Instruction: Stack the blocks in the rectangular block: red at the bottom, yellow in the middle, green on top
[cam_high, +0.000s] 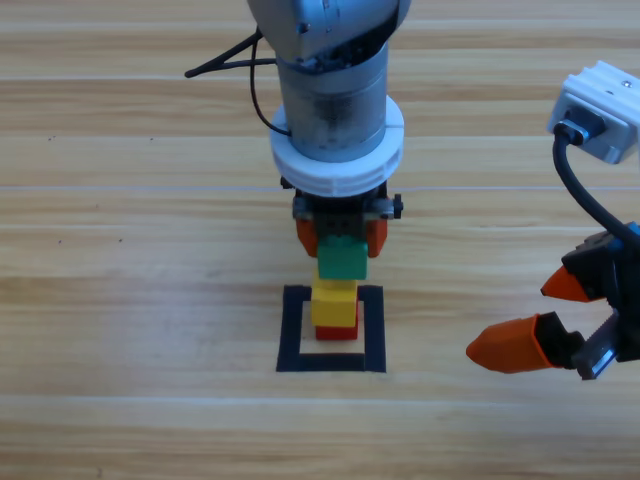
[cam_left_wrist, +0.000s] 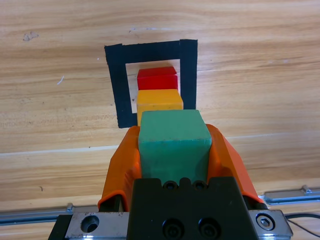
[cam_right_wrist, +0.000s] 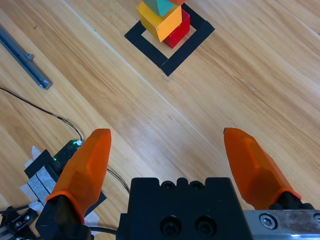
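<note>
The left pincer (cam_high: 341, 235) clamps green (cam_high: 341, 258) above yellow (cam_high: 334, 303) on red (cam_high: 338, 331) inside the rectangular block (cam_high: 295, 330); right of it, the right pincer (cam_high: 535, 315) waits, spread apart.

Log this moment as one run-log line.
left gripper shut on green, over yellow | yellow on red inside rectangular block | right gripper open, waiting at right

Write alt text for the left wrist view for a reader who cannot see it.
The left gripper holds the green cube between its orange jaws, above the yellow cube, which sits on the red cube. The stack stands inside a black tape rectangle on the wooden table.
</note>
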